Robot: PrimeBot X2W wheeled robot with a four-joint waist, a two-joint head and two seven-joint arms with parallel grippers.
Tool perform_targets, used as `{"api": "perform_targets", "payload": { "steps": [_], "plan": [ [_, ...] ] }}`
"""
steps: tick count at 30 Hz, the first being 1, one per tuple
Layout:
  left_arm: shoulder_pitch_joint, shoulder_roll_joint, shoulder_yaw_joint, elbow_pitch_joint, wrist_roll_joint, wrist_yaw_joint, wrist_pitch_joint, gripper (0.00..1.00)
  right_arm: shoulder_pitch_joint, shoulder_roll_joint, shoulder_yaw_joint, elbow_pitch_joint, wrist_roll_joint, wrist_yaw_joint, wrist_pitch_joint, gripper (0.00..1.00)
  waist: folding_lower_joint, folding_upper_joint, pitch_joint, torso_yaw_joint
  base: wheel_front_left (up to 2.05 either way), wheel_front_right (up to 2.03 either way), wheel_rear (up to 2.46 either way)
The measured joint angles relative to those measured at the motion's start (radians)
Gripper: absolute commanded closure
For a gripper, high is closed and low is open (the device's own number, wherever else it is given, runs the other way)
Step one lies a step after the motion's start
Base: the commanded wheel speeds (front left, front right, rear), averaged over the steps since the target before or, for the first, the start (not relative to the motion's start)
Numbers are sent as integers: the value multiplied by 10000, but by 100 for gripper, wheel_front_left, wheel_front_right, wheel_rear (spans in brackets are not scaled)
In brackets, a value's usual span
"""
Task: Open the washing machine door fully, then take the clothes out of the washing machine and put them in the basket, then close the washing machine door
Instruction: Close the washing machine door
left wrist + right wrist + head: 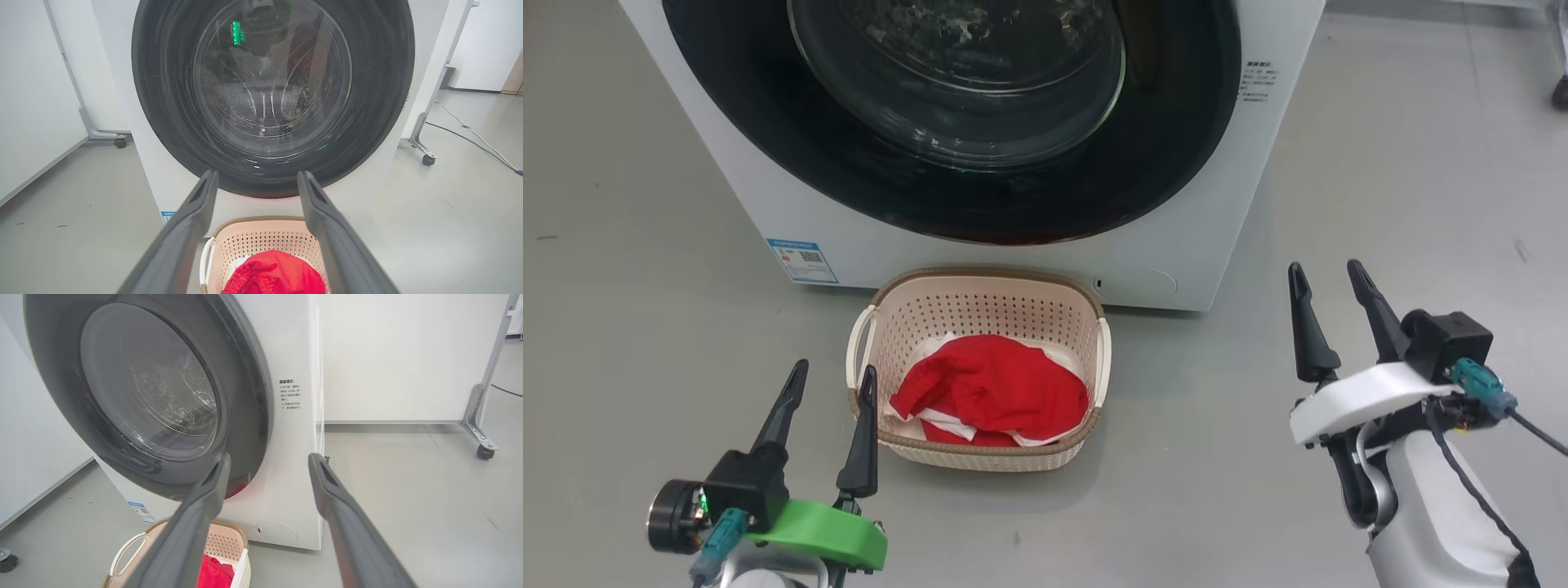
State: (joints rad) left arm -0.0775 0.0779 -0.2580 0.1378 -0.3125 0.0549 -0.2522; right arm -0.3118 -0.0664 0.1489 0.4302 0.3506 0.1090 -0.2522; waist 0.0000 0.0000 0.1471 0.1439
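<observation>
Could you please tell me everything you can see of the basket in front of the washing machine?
The basket is a small rounded rectangle of cream plastic with perforated walls, a brown woven-look rim and two pale side handles. It stands upright on the grey floor, just before the washing machine, below its door. Red clothes with white parts lie heaped inside. The open left gripper overlaps its near left corner in the head view; contact cannot be told.

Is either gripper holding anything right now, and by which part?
Nothing is held. The left gripper and the right gripper are both open and empty; the clothes lie in the basket.
</observation>
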Motion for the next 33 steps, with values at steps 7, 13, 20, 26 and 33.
{"api": "perform_targets", "payload": {
  "steps": [7,13,20,26,33],
  "plan": [
    [500,107,19,111,-4,0,48,0,1202,52,-23,-433,13,-155,2,0,0,0,-594,-396,0,0,0],
    [933,113,19,144,-33,0,134,0,2091,105,249,-713,8,-161,2,0,0,0,-1047,-723,0,0,0],
    [1334,128,42,75,-71,15,226,0,2805,142,462,-1078,8,-217,2,0,0,0,-1447,-1046,0,0,0],
    [1605,155,29,-92,-123,17,320,0,3198,171,499,-1488,6,-322,0,0,0,0,-1604,-1213,0,0,0],
    [1713,174,19,-232,-123,27,393,0,3473,184,602,-1797,8,-405,2,0,0,0,-1661,-1234,0,0,0]
  ]
}}
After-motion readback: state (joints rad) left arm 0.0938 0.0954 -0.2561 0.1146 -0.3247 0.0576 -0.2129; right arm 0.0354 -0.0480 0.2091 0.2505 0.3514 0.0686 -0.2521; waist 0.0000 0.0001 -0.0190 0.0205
